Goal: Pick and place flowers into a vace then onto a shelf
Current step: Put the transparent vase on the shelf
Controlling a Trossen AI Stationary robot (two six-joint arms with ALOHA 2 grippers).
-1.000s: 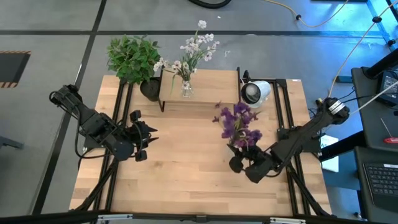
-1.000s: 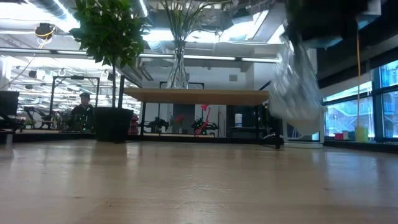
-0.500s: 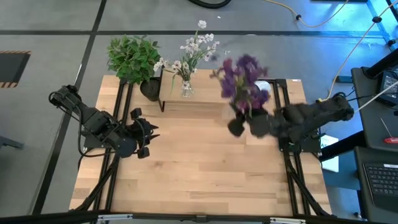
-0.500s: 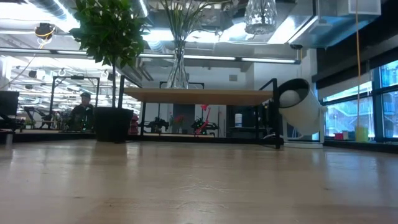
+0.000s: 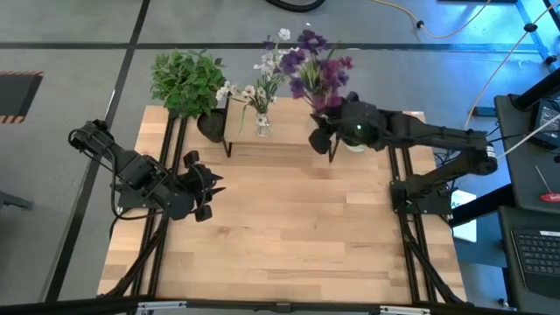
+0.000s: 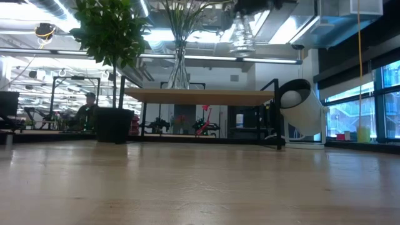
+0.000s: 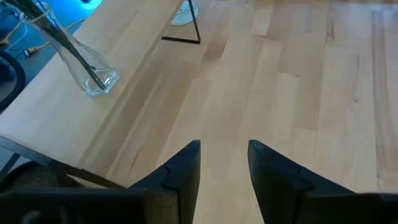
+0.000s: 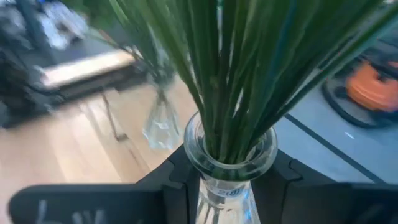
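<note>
My right gripper is shut on a clear glass vase of purple flowers and hovers over the right part of the shelf. In the low view this vase hangs above the shelf's plank top. A second glass vase with white-pink flowers stands on its base on the shelf's left part. My left gripper waits open over the table's left side; in its own view nothing lies between its fingers. My right gripper pinches the vase's neck, just below the rim, between its two fingers. It reaches in level from the table's right side. The vase is upright and lifted clear above the shelf, with the green stems rising out of it.
A bushy potted plant stands at the table's far left corner, beside the shelf. A white lamp with a tilted head stands right of the shelf. The wooden tabletop stretches between the arms.
My right gripper has carried the vase of purple flowers up from the table's right middle, toward the far edge, over the shelf. The vase has stayed upright in the hold. In the low view it has risen from table height to above the shelf top.
</note>
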